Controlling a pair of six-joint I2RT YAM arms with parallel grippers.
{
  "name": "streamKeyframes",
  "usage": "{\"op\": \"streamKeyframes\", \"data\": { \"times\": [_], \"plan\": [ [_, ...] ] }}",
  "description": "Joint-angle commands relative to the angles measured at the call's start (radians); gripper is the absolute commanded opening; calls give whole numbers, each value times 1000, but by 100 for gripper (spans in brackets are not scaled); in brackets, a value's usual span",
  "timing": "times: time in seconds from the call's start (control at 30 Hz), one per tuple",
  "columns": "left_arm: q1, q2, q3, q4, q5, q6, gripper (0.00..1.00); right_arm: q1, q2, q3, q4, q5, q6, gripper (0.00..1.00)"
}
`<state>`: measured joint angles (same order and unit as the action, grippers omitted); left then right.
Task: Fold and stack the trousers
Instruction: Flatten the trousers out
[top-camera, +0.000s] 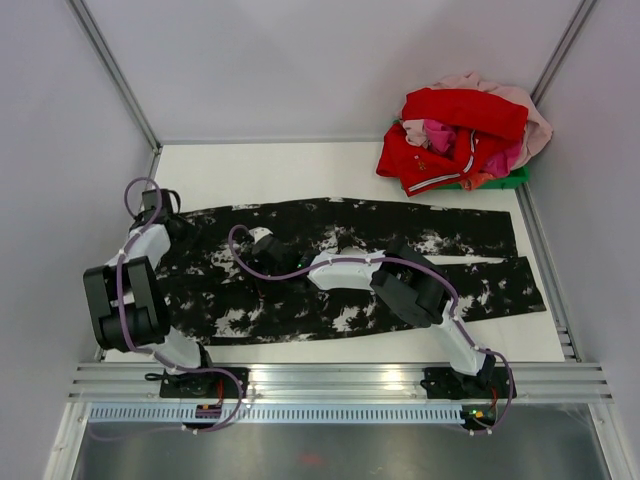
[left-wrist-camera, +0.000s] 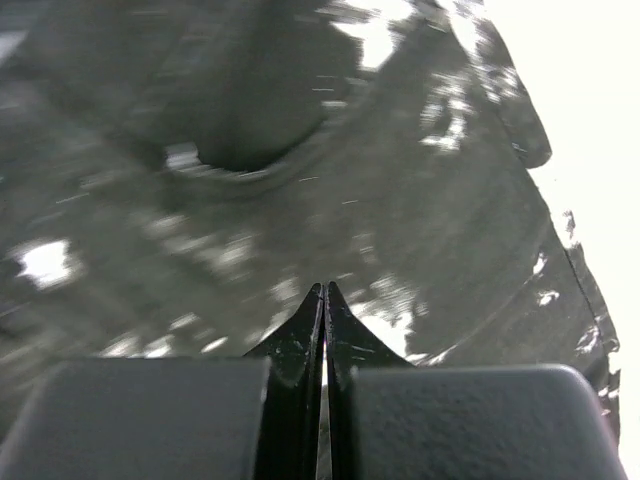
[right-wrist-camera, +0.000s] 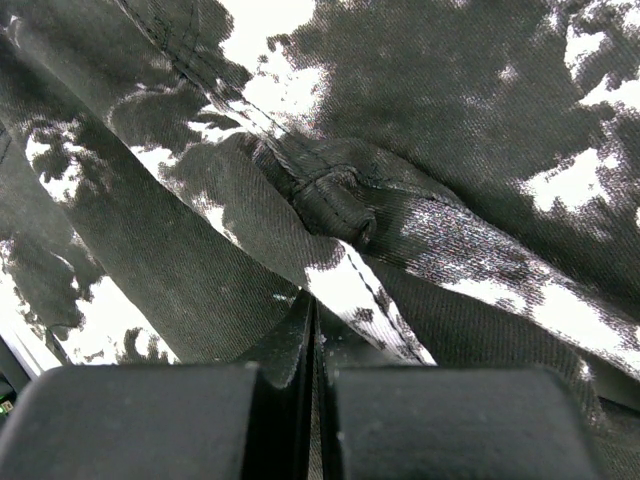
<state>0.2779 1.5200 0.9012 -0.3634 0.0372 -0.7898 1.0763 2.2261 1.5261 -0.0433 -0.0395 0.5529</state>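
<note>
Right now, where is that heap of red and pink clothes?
Overhead view: the clothes heap sits in the far right corner of the table, on a green container, just beyond the trousers.

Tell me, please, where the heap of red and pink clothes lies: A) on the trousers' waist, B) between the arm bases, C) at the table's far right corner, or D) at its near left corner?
C: the red and pink clothes sit at the far right corner of the table, beyond the spread trousers.
</note>
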Motion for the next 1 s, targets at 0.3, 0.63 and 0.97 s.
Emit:
{"op": "streamKeyframes", "data": {
  "times": [0.3,0.63,0.97],
  "plan": [
    [-94,368,277,-57,-69,-20,2,8,10,2,-147,20,-18,0],
    [-97,583,557,-212,-89,11,2,-22,-3,14,-194,-8,-22,0],
    [-95,608,610,-204,-66,136,2,-82,-25,92,-260,-66,-18,3]
  ]
}}
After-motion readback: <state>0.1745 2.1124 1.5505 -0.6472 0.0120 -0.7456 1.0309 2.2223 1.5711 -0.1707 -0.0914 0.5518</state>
